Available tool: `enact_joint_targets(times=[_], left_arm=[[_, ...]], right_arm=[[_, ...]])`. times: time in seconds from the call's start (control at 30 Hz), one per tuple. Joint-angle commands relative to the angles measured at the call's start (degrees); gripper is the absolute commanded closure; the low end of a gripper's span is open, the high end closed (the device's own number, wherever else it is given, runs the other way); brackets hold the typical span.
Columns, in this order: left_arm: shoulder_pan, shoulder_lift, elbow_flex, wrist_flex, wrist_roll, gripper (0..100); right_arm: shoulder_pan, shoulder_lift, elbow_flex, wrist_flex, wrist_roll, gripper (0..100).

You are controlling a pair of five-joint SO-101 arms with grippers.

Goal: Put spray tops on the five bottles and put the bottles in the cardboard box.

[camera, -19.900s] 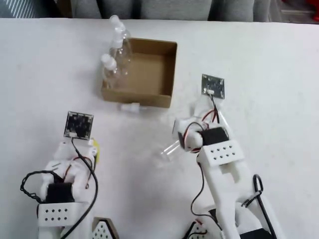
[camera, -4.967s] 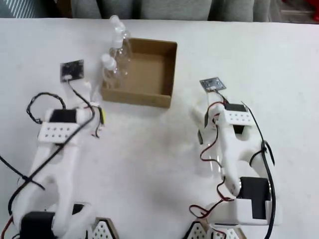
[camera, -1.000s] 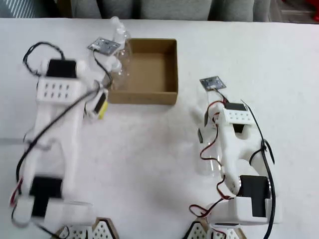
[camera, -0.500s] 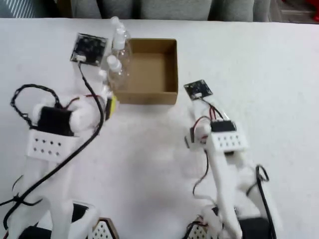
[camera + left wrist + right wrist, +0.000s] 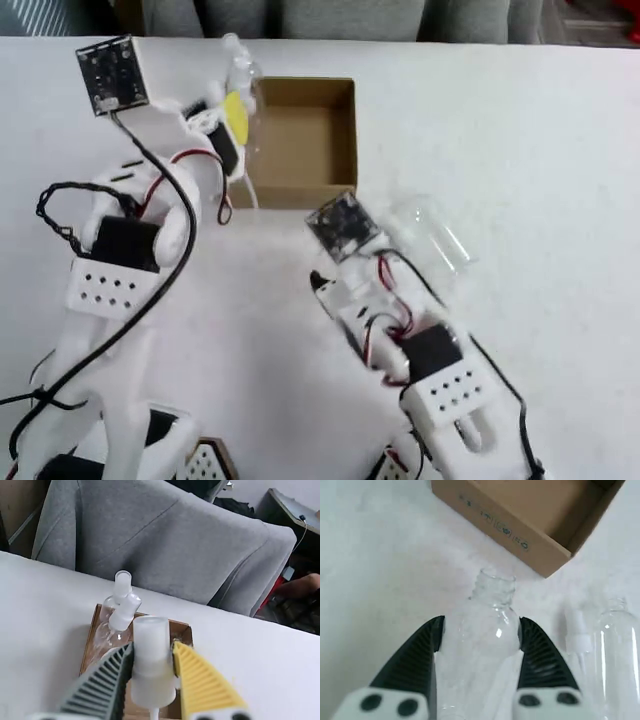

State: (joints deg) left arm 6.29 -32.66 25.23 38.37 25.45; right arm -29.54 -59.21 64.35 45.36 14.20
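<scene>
**Left arm.** The left gripper [image 5: 150,674] was clamped on 1 white spray top [image 5: 150,652], held upright between its grey and yellow fingers. The top's thin tube was cut off at the frame edge. Just beyond it stood the cardboard box [image 5: 183,631], and 2 capped bottles [image 5: 121,611] stood at the box's far corner, 1 leaning on the other. Whether they stood inside the box or against its outer wall could not be told. In the high view this gripper [image 5: 228,125] hung at the wall of the box [image 5: 300,190] on the left arm's side.

**Right arm.** The right gripper [image 5: 481,629] was closed on the shoulders of 1 open-necked bottle [image 5: 492,596], whose neck pointed toward the box [image 5: 520,542]. Its base was hidden behind the gripper body. A second open bottle [image 5: 620,645] lay just beside it on the bench [image 5: 380,555], with a loose spray top [image 5: 576,632] between the 2. From above, the wrist board covered the held bottle, and a clear bottle [image 5: 432,235] was faint against the bench [image 5: 520,120].
</scene>
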Motion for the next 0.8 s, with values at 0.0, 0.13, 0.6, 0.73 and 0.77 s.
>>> enact_joint_targets(times=[0.0,0.13,0.6,0.73,0.77], left_arm=[[0.8,-5.1,0.0,-4.6,-2.7,98],[1.2,-10.5,3.7,-10.6,-5.1,98],[15.4,-17.3,14.9,-26.2,-14.9,98],[20.4,-17.4,20.0,-34.0,-17.4,98],[21.2,-17.4,21.2,-36.6,-17.4,98]], right_arm=[[-0.7,-5.9,8.9,-12.7,-0.5,98.1],[1.8,-13.9,15.8,-18.4,-0.5,98.1],[2.2,-44.2,32.0,-19.8,-0.6,98.1],[2.1,-42.8,31.3,-19.8,-0.6,98.1],[2.1,-42.8,31.3,-19.8,-0.6,98.1]])
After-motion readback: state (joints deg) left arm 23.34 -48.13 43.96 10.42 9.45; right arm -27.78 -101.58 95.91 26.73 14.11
